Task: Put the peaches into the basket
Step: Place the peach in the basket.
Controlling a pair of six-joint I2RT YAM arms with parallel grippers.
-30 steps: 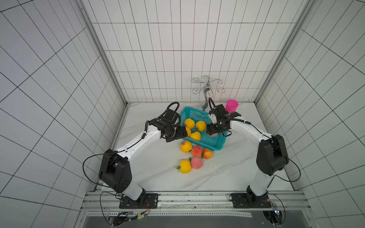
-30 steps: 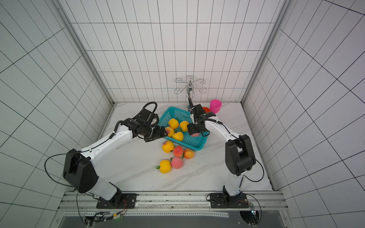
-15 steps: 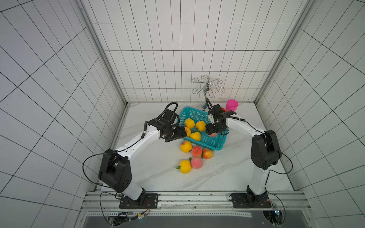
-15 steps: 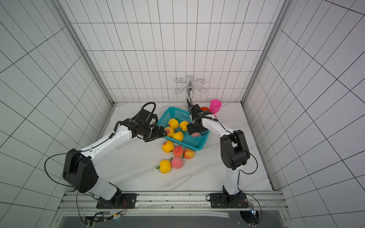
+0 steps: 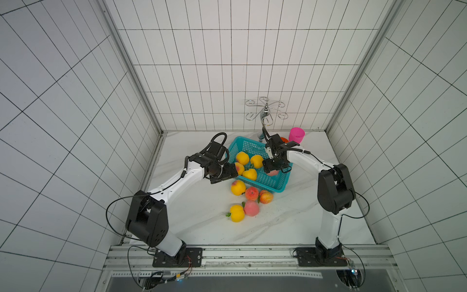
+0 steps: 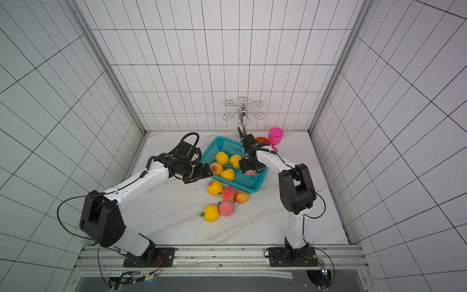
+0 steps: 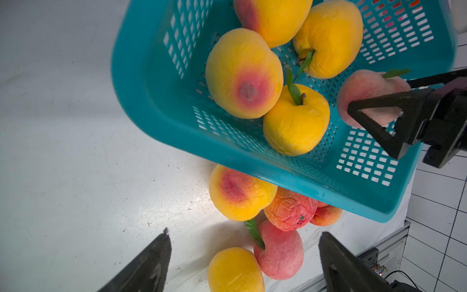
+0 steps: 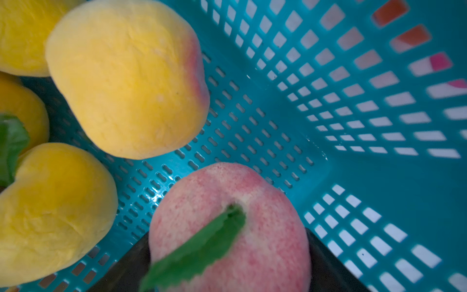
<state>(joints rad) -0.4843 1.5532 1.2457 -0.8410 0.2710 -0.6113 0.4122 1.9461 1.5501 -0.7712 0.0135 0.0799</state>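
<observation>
Over the basket's (image 5: 267,182) near right corner, the right pincer (image 5: 273,169) clasps a pink peach (image 8: 227,227) across its round middle, seemingly light and soft-skinned, while the left pincer (image 5: 228,174) gapes empty near five peaches (image 5: 252,193) lying on the worktop (image 5: 202,222).

Top views: high, far, facing down, sharing all. Left wrist: near, basket (image 7: 131,88) ahead of left pincer (image 7: 245,232). Right wrist: nearest, inside basket.

basket (image 5: 249,146): teal mesh | yellow peaches (image 5: 249,174): four inside | pink peach (image 8: 265,227): inside, perhaps raised | five peaches (image 5: 252,194): beside basket
</observation>
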